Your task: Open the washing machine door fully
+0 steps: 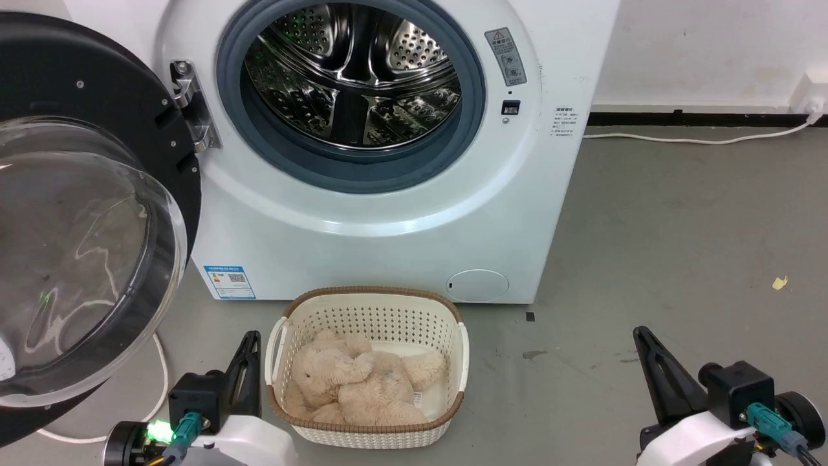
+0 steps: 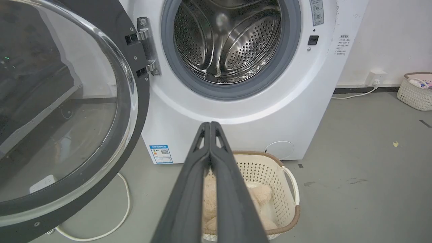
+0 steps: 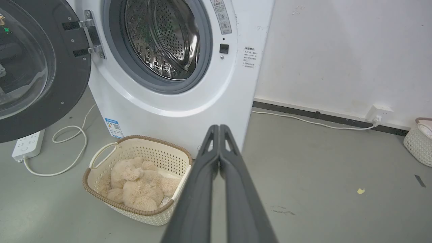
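One washing machine door [image 1: 84, 220] stands wide; left pincer [image 2: 210, 125], right pincer [image 3: 219, 127] closed.

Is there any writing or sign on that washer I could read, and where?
Nothing can be quoted; every text is too small or blurred.
On the grey warning sticker, upper right of the washing machine front: a red triangle sign, print unreadable.
On the blue label, lower left front: a QR code, words unreadable.
The black printed lines at the front's right edge: unreadable.

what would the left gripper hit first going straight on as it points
Probably the left gripper meets the washing machine's white front panel below the grey door seal, though depth is unclear.
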### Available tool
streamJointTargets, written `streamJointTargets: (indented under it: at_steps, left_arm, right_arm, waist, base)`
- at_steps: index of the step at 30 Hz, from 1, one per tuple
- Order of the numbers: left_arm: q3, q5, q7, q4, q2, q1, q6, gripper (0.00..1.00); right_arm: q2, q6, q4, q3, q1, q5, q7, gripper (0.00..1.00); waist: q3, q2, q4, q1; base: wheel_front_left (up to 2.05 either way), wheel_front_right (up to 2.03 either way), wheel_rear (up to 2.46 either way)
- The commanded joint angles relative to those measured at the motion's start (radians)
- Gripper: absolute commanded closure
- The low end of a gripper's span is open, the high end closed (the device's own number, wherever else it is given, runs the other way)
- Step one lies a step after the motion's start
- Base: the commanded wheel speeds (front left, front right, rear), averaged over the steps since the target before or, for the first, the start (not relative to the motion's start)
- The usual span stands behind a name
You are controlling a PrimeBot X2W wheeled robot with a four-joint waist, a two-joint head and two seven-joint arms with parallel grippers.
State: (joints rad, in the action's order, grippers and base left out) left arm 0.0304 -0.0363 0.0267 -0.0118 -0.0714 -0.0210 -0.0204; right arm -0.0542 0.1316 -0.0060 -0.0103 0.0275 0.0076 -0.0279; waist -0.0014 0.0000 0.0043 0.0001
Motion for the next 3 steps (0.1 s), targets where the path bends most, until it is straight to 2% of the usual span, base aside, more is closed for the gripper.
streamJointTargets:
  at_steps: [1, 3]
  left_arm:
    - [-0.008, 0.012, -0.006, 0.005, 0.007, 0.013, 0.005, 1.0]
    - [-0.012, 0.017, -0.009, 0.007, 0.01, 0.015, 0.008, 1.0]
  right_arm:
    - [0.004, -0.001, 0.004, 0.003, -0.015, -0.007, 0.005, 1.0]
    - [0.004, -0.001, 0.004, 0.005, -0.017, -0.007, 0.009, 1.0]
  waist:
    - [0.0, 0.0, 0.0, -0.0001]
    - [0.0, 0.0, -0.001, -0.0001]
  base:
    - [0.0, 0.0, 0.0]
    - [0.0, 0.0, 0.0]
